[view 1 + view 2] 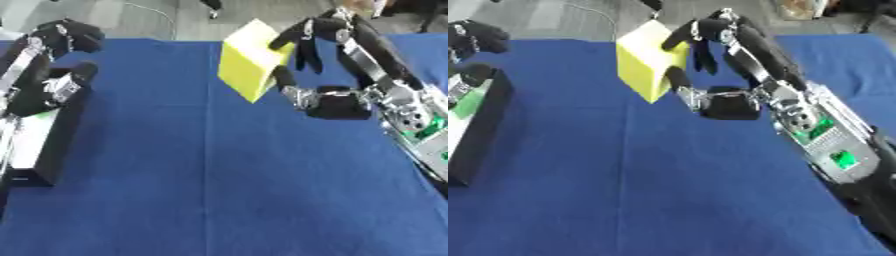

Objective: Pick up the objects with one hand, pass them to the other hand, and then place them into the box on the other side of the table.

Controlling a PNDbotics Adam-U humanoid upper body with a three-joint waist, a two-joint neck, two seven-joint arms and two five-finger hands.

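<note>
**Yellow block riding high in the right robot hand**

While the yellow block [249, 60] is hanging tilted above the far middle of the blue worktop [227, 190], the right robot hand [308, 60] is gripping it from the right, with fingers curling over its top edge and the thumb pressing in lower down. Judging by its plain flat faces and crisp corners, the block is looking light and stiff, perhaps foam, and not fragile; the broad opposing faces are offering the safest hold for the handover. The left robot hand [70, 35] is hovering with fingers curled over the black box [52, 135] at the left edge, holding nothing that can be made out. Counting: one block, one box, two robot hands.
</note>
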